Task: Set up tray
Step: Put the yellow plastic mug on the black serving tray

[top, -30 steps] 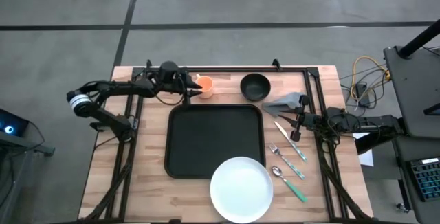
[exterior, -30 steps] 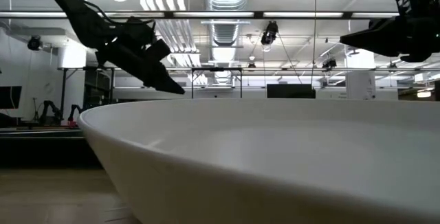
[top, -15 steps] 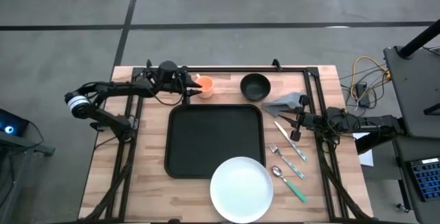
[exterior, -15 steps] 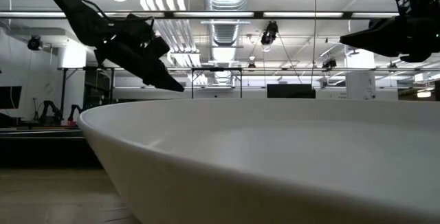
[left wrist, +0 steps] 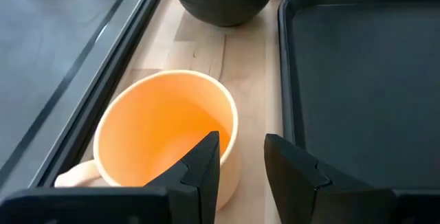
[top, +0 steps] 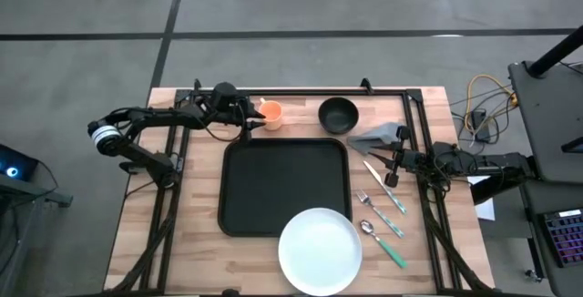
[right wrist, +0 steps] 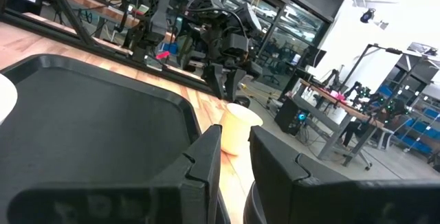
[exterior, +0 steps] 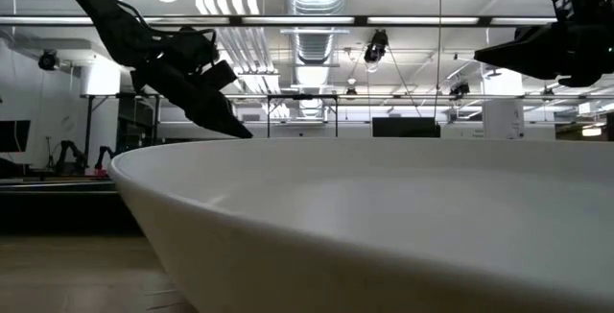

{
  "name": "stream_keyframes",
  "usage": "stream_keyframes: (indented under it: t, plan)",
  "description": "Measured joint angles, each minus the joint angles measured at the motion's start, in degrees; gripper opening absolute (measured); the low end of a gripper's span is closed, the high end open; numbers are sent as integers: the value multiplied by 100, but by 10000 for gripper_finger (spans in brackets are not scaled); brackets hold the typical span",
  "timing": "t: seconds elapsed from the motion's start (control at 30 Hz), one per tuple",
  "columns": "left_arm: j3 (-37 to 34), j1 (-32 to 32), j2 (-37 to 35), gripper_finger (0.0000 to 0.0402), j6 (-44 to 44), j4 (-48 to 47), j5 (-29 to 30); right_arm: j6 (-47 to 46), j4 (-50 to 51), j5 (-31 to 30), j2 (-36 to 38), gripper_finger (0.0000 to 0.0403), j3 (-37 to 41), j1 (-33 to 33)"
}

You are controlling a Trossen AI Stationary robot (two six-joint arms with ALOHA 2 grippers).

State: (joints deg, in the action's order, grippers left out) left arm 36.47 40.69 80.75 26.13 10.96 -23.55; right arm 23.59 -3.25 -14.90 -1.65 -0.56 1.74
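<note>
Tray (top: 284, 186) beside left gripper (top: 258, 119)

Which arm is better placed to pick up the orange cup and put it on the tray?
Left. The left pincer is open, with one finger over the orange cup rim, right beside the tray. The right pincer sits across the tray, near the cutlery.
</note>
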Motion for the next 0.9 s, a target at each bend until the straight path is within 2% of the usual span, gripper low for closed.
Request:
stream_keyframes:
  t: [0.2, 0.43, 0.9]
  plan:
    - [58, -1, 0, 96, 147, -120, 162, 0, 0, 0, 2, 68, -1, 0]
    - [719, -17, 0, 96, 458, -1567, 282, 0, 0, 1, 2, 68, 0, 0]
    - [1136, -68, 28, 96, 998, -2391, 343, 0, 0, -4, 0, 68, -2, 0]
